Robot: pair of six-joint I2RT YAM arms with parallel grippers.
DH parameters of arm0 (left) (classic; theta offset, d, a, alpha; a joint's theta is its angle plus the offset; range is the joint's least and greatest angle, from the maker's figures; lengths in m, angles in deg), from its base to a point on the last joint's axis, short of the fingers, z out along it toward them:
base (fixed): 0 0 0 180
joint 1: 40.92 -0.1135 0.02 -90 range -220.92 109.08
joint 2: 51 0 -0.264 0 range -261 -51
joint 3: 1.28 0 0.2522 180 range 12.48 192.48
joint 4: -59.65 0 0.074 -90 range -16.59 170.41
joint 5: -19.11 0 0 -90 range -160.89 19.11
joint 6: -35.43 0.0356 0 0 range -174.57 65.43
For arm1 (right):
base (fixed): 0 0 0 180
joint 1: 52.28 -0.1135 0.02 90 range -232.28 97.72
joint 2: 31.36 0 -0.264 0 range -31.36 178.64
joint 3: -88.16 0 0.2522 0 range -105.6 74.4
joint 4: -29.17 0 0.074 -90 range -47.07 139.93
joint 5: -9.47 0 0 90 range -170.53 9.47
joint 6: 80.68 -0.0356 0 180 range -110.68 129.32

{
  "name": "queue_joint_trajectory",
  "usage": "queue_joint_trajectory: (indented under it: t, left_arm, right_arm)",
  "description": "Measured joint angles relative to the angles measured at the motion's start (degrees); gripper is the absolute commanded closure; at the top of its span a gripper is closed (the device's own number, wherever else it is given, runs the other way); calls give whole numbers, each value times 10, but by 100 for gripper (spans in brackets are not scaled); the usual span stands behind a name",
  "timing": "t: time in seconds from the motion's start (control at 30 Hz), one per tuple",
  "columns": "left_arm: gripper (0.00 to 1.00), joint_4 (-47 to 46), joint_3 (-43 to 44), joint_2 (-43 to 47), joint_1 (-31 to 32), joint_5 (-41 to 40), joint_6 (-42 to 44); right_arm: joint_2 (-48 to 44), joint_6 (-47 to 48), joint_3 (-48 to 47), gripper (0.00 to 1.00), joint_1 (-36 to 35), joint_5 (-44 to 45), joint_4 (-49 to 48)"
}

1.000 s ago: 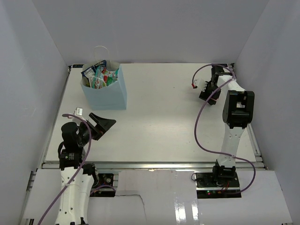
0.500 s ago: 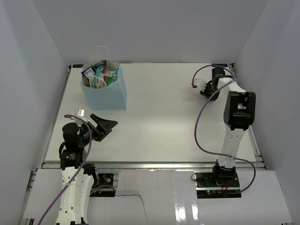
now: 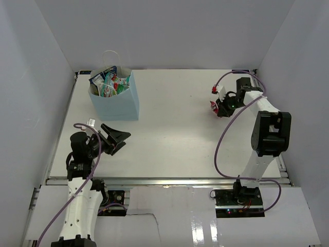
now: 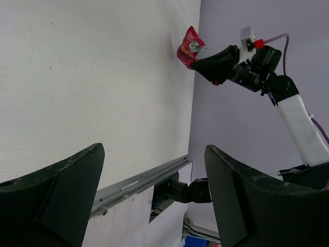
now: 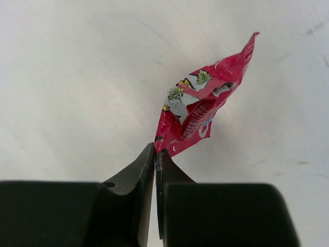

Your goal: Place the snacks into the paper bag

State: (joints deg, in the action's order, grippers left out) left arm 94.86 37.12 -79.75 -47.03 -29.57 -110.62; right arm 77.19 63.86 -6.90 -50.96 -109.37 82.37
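Red candy packet is now pinched by one corner: the right gripper has just snapped shut on it at the far right of the table. With the left gripper spread wide and idle, the carry to the paper bag, far left, looks next.

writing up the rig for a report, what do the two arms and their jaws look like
The left arm and right arm match: white tube-like links with black joint housings. A purple cable loops loosely along each. The jaws are plain matte black, broad at the base, tapering to thin tips. A small red plug sits beside a white block at the right wrist.
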Motion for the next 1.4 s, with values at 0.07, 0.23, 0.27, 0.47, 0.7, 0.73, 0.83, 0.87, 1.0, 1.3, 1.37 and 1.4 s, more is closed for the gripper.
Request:
queue_joint_trajectory:
  t: [0.07,0.23,0.27,0.47,0.7,0.73,0.83,0.87,1.0,1.3,1.37,1.4]
  left_arm:
    - [12,-3,0,-17,2,3,-6]
    - [13,-14,0,-66,26,-6,-24]
    - [13,-17,1,-77,41,-14,-29]
    - [12,-59,12,-150,186,-79,-78]
    - [10,-92,43,-249,309,-167,-149]
    - [10,-94,46,-258,318,-174,-156]
    - [10,-96,51,-272,336,-198,-181]
    - [10,-96,52,-272,339,-203,-188]
    - [11,-99,52,-275,344,-219,-213]
    - [29,-99,52,-324,356,-224,-244]
    - [34,-99,52,-334,358,-224,-247]
    - [37,-99,52,-337,359,-224,-248]
  right_arm:
    - [-48,-22,39,92,-10,-56,3]
    - [-128,-69,116,92,-77,-160,6]
    - [-138,-78,132,92,-99,-176,3]
    - [-187,-124,197,92,-268,-243,-23]
    - [-182,-135,168,92,-395,-218,-43]
    - [-178,-136,160,92,-411,-205,-47]
    - [-170,-137,146,92,-449,-165,-61]
    - [-169,-138,145,92,-459,-151,-67]
    - [-164,-139,143,92,-494,-95,-83]
    - [-158,-137,134,92,-547,16,-121]
    - [-158,-136,131,92,-556,32,-127]
    - [-158,-136,131,92,-560,38,-129]
